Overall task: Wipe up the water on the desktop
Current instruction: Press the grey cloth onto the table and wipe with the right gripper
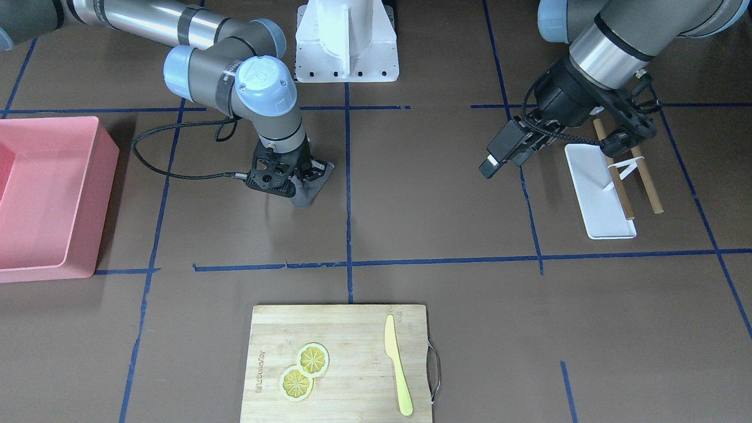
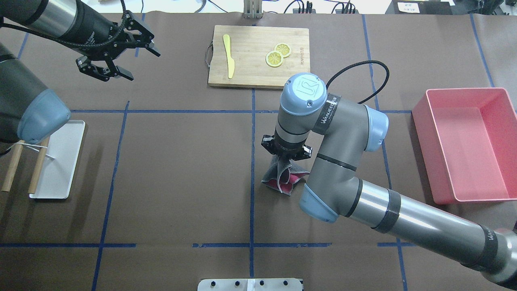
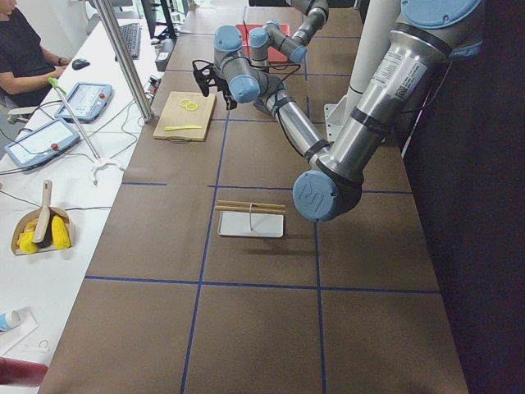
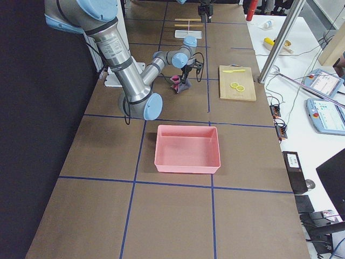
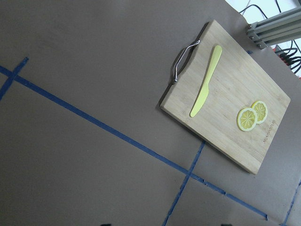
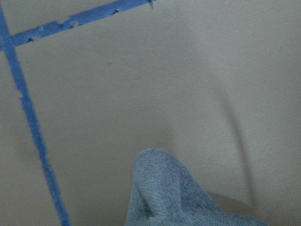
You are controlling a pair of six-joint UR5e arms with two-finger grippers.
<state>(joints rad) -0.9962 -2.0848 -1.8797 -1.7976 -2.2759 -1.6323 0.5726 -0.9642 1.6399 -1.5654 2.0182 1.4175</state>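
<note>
The desktop (image 2: pixel 181 169) is the dark-brown surface with blue tape lines; I see no water on it. My right gripper (image 2: pixel 286 159) points straight down near the middle of the table and is shut on a bunched grey cloth with a pink inside (image 2: pixel 282 180). The cloth's lower end rests on the desktop just right of the centre tape line. The cloth also shows in the front view (image 1: pixel 311 188) and as a grey fold in the right wrist view (image 6: pixel 169 193). My left gripper (image 2: pixel 144 65) is open and empty, held above the far left of the table.
A wooden cutting board (image 2: pixel 250 60) with a yellow knife (image 2: pixel 228 56) and two lemon slices (image 2: pixel 274 58) lies at the far centre. A pink bin (image 2: pixel 464 91) stands at the right. A white tray (image 2: pixel 60 161) with two thick wooden bars lies at the left.
</note>
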